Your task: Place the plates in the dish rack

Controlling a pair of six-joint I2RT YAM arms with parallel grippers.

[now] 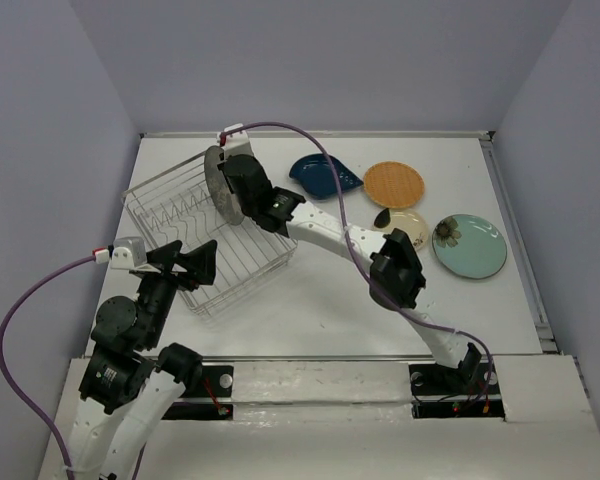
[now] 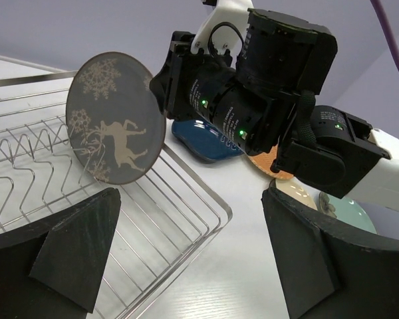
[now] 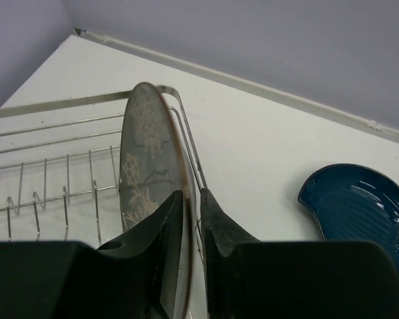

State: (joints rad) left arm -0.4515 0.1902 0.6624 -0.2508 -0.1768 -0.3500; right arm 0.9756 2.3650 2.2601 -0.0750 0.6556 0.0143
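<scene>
A grey plate with a deer pattern [image 1: 220, 185] [image 2: 116, 126] [image 3: 146, 159] stands upright on edge at the far right end of the wire dish rack [image 1: 242, 280] [image 2: 209, 196] [image 3: 53, 126]. My right gripper [image 1: 226, 196] [image 3: 193, 196] straddles its rim from behind; the jaws are only slightly apart, with a thin gap between the plate and the right finger. My left gripper [image 1: 195, 262] [image 2: 191, 196] hangs wide open and holds nothing, above the rack's near corner. On the table to the right lie a dark blue leaf-shaped plate [image 1: 325, 175] [image 3: 359, 206], an orange one [image 1: 393, 184], a cream one [image 1: 410, 222] and a pale teal floral one [image 1: 470, 245].
The right arm [image 1: 395, 265] stretches across the table from its base to the rack, and its elbow covers part of the cream plate. Walls close the table at the back and on both sides. Purple cables loop from both wrists.
</scene>
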